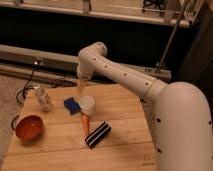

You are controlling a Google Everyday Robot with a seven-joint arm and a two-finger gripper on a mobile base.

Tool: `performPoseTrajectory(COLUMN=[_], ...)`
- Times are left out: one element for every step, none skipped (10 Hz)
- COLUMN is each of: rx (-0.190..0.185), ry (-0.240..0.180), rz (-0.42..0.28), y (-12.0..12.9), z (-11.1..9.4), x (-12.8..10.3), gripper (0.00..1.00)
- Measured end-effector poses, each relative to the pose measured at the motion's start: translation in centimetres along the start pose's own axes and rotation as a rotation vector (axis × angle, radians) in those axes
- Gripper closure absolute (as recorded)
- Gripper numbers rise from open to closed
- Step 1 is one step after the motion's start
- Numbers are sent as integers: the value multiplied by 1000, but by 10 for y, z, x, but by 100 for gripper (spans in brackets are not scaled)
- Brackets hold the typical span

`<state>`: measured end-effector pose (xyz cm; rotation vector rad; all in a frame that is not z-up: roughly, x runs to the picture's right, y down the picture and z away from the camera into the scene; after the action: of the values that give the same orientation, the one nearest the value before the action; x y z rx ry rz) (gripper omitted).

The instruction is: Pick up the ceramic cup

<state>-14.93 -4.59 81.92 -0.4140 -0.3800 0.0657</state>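
The ceramic cup [87, 105] is small, white and round. It stands upright on the wooden table [125, 135], touching the right side of a blue sponge [71, 105]. My gripper [81, 86] hangs from the white arm [120, 75] just behind and above the cup, pointing down at the table. It is a short way from the cup's far rim.
An orange carrot-like item [86, 123] lies in front of the cup. A black-and-white striped object [97, 134] lies to its right. An orange-red bowl [28, 127] sits at the left edge. A slim clear bottle [44, 99] stands at the back left. Cables [27, 85] hang behind the table.
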Motion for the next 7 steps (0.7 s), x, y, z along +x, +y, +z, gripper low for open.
performPoseTrajectory(rx=[-10,-27,-38,-52,-64,-71,-69], ry=[12,25,33,39,45,52,53], rz=[-7,-13,-18,-23,-28,-27,-15], y=[6,16,22,30,36,41,42], z=[4,11,15,21,27,34,38], x=[1,3,5,7,8,12,17], gripper=[20,20,20,20,20,20,20])
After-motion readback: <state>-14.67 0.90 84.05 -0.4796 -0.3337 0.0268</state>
